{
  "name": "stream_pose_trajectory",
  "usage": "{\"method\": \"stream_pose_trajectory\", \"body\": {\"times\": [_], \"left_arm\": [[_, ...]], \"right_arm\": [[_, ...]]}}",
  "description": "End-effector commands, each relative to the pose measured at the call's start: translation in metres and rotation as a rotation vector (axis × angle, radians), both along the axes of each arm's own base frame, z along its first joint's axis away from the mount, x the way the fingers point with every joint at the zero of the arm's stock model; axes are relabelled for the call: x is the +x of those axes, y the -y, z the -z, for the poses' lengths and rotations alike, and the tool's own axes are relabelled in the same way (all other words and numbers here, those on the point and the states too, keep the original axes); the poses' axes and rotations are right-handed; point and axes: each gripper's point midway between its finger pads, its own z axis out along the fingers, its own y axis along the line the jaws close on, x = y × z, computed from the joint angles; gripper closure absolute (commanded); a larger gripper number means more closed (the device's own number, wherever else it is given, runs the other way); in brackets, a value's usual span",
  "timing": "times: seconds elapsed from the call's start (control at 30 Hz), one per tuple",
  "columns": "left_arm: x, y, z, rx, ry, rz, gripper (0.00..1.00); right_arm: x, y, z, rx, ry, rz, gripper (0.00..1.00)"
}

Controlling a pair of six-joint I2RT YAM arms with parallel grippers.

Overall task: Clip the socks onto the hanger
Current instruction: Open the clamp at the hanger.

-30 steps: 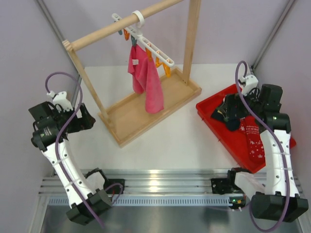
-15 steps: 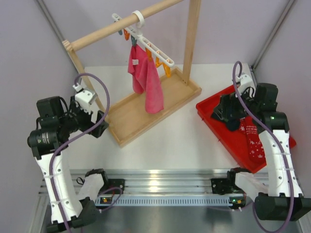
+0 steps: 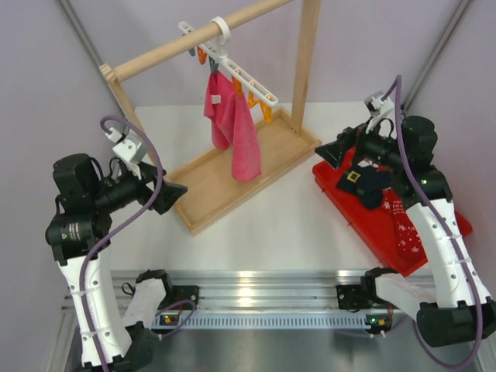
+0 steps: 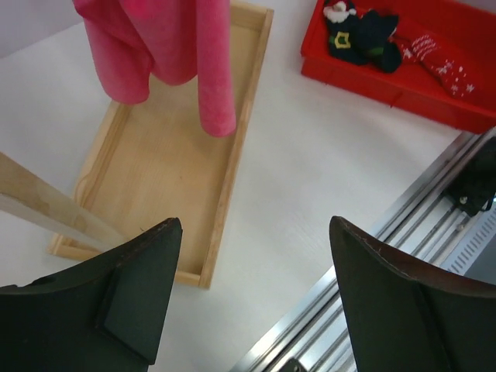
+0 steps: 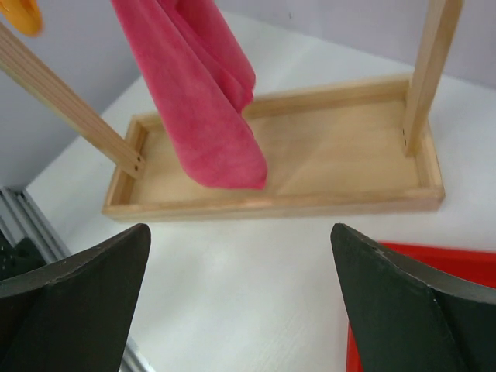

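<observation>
1. The dark socks (image 3: 368,183) lie in the red tray (image 3: 341,203) on the right side of the counter (image 3: 294,225). A red sock (image 3: 404,225) lies just beside them.
2. The hanger (image 3: 246,79) hangs from the wooden rail (image 3: 178,43). A pink cloth (image 3: 236,143) is clipped to it. No sock is on it yet, so I think the job is only starting.
3. The right fingers (image 3: 329,153) are open wide and hold nothing. They are over the far corner of the tray, well above and away from the dark socks.
4. The left fingers (image 3: 172,191) are open wide too, and empty. They hang over the counter by the near corner of the wooden frame.
5. The right fingers could pinch the red sock along with the dark socks, because they lie so close together.
6. They could also hit the tray wall and push the tray.
7. A soft sock could slip out if only a little bit of it is pinched.
8. The hanger only hangs by its ring, so a push could make it swing or slide along the rail.
9. The orange clips (image 3: 266,112) at the low end look free, but the pink cloth is close and could get in the way.
</observation>
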Motion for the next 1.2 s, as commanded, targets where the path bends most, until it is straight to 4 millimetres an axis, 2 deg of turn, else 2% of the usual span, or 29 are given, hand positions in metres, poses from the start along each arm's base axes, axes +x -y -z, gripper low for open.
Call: {"method": "stream_pose_trajectory", "body": {"times": [0.0,0.1,0.13,0.2,0.27,0.3,0.33,0.37,0.4,0.43,0.47,0.53,0.6,0.63,0.73,0.77,0.8,0.83,0.87,0.9,0.93,0.97,1.0,1.03,1.1,1.17], "left_arm": [[0.013,0.015,-0.05,-0.117,0.208,0.055,0.18],[0.016,0.019,-0.072,-0.198,0.291,0.054,0.2],[0.017,0.021,-0.072,-0.237,0.279,0.057,0.21],[0.019,0.019,-0.087,-0.238,0.365,0.035,0.21],[0.024,0.016,-0.091,-0.237,0.406,0.022,0.21],[0.026,0.016,-0.093,-0.235,0.425,0.024,0.21],[0.03,0.016,-0.09,-0.254,0.414,0.023,0.21],[0.03,0.016,-0.094,-0.256,0.441,0.029,0.21],[0.029,0.018,-0.105,-0.252,0.514,0.053,0.21],[0.033,0.018,-0.104,-0.282,0.508,0.052,0.21],[0.037,0.017,-0.105,-0.285,0.51,0.056,0.21],[0.044,0.016,-0.116,-0.277,0.561,0.053,0.23],[0.057,0.018,-0.115,-0.266,0.557,0.073,0.25],[0.059,0.019,-0.124,-0.246,0.594,0.077,0.26],[0.083,0.027,-0.129,-0.238,0.582,0.084,0.27],[0.086,0.03,-0.132,-0.229,0.595,0.085,0.27],[0.086,0.043,-0.129,-0.231,0.579,0.117,0.27],[0.092,0.047,-0.127,-0.196,0.585,0.118,0.28],[0.097,0.047,-0.129,-0.189,0.594,0.09,0.27],[0.095,0.059,-0.128,-0.19,0.59,0.119,0.28],[0.097,0.063,-0.127,-0.193,0.584,0.12,0.28],[0.1,0.066,-0.124,-0.196,0.568,0.114,0.27],[0.101,0.07,-0.124,-0.181,0.584,0.114,0.27],[0.102,0.073,-0.122,-0.18,0.58,0.113,0.27],[0.103,0.077,-0.12,-0.185,0.574,0.099,0.27],[0.103,0.078,-0.117,-0.192,0.562,0.09,0.27]], "right_arm": [[-0.002,-0.025,-0.063,0.132,0.263,-0.037,0.01],[-0.011,-0.033,-0.09,0.153,0.484,-0.054,0.05],[-0.01,-0.035,-0.093,0.162,0.498,-0.049,0.06],[-0.01,-0.043,-0.107,0.203,0.518,-0.058,0.07],[-0.011,-0.055,-0.111,0.242,0.537,-0.06,0.09],[-0.016,-0.059,-0.123,0.272,0.61,-0.066,0.09],[-0.02,-0.065,-0.126,0.288,0.654,-0.075,0.09],[-0.017,-0.069,-0.11,0.285,0.656,-0.058,0.09],[-0.028,-0.08,-0.117,0.3,0.732,-0.083,0.08],[-0.027,-0.085,-0.11,0.294,0.735,-0.079,0.08],[-0.025,-0.096,-0.099,0.289,0.71,-0.072,0.08],[-0.014,-0.104,-0.088,0.261,0.707,-0.027,0.1],[-0.013,-0.117,-0.084,0.24,0.739,-0.027,0.11],[-0.006,-0.121,-0.081,0.245,0.737,0.002,0.14],[0.0,-0.136,-0.077,0.248,0.743,0.016,0.23],[-0.003,-0.144,-0.074,0.248,0.749,0.004,0.26],[-0.005,-0.146,-0.074,0.232,0.777,0.009,0.3],[-0.001,-0.151,-0.06,0.212,0.763,0.021,0.36],[-0.009,-0.158,-0.063,0.216,0.792,0.02,0.37],[-0.013,-0.163,-0.057,0.204,0.804,0.012,0.38],[-0.013,-0.167,-0.045,0.177,0.808,0.02,0.41],[-0.026,-0.173,-0.053,0.216,0.859,0.015,0.43],[-0.027,-0.175,-0.052,0.198,0.894,0.024,0.45],[-0.024,-0.178,-0.049,0.198,0.898,0.044,0.47],[-0.018,-0.178,-0.057,0.218,0.918,0.093,0.48],[-0.004,-0.178,-0.058,0.214,0.908,0.167,0.52]]}}
